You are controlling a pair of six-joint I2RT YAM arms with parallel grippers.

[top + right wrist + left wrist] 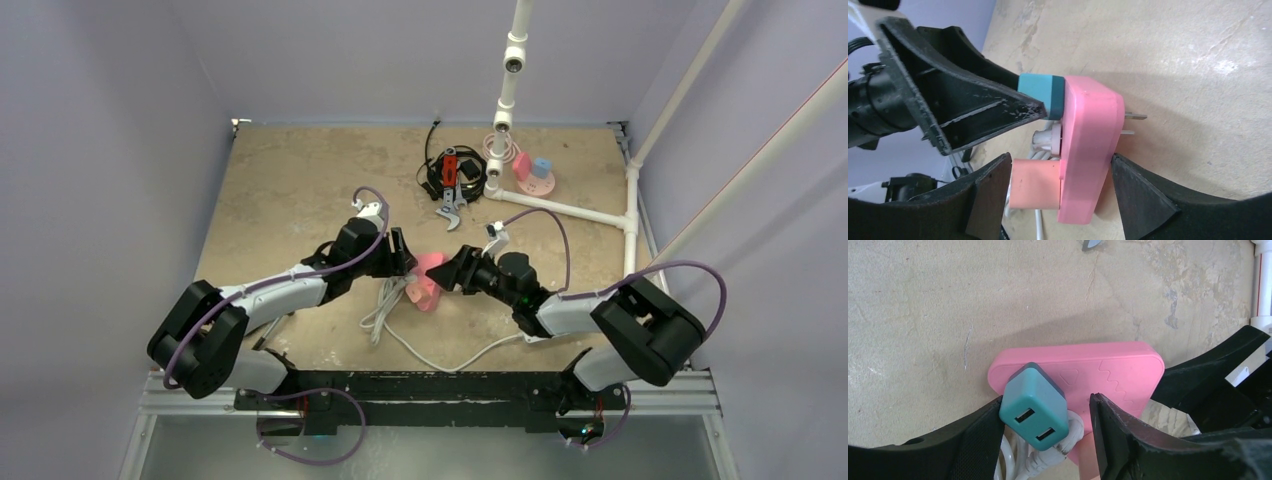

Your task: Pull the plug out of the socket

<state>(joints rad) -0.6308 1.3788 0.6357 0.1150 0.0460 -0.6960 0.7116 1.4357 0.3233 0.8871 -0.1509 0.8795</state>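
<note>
The light-blue cube plug point(541, 166) stands on the round pink disc socket point(538, 184) at the back right, far from both grippers. Both grippers are at mid-table on a different thing, a pink triangular adapter block point(428, 280) point(1108, 370) point(1088, 150) carrying a teal cube charger point(1034, 407) point(1040, 92), a white plug and an orange plug point(1035, 182). My left gripper point(408, 262) point(1047, 405) is open around the teal cube, with one finger touching it. My right gripper point(455, 272) point(1060, 165) is closing across the orange plug and the block's back.
A white cable point(430, 355) loops from the block toward the near edge. A black tangle of cords and tools point(450, 175) lies at the back centre. A white pipe frame point(560, 208) runs along the back right, next to the disc.
</note>
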